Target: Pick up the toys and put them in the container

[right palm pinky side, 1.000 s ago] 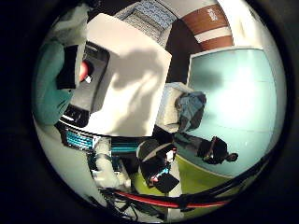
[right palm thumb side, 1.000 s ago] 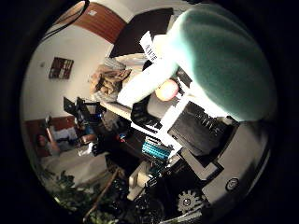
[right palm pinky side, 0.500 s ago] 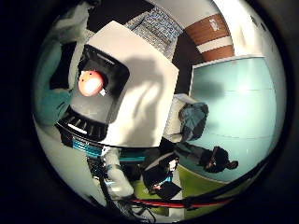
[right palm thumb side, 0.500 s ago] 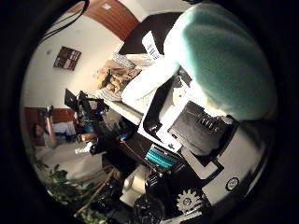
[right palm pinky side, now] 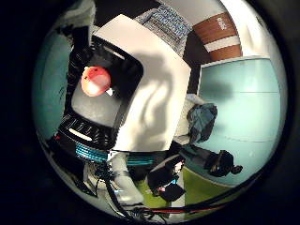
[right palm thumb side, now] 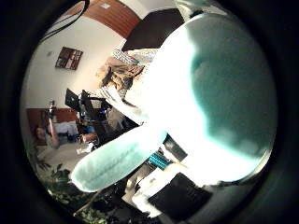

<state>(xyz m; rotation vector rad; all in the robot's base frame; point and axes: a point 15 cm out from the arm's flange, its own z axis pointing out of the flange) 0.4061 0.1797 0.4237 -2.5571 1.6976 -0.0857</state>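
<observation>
Tabletop of plain white board [right palm pinky side: 159, 108] was the biggest thing under my palm, seen from well above, so I judged I was raised clear of it rather than reaching down for something. On it sat the black plastic container with a grey floor [right palm pinky side: 132, 68], set toward one side of the board and open at the top, which is what made it a fair target for dropping into.

Next in size was the soft teal-and-white plush toy [right palm thumb side: 224, 93]. It filled most of the thumb-side view, so it was right against my palm and off the table; I took that to mean I was carrying it toward the container. One long teal limb of it [right palm thumb side: 117, 161] hung out loose to the side, held by nothing, and it might catch the rim on the way in.

Of my hand [right palm thumb side: 180, 199] only a dark block showed past the plush, and I could not tell whether it was closed round the toy or not.

Smallest was the round red toy with a pale patch [right palm pinky side: 95, 80], lying inside the container on its grey floor, near one wall.
</observation>
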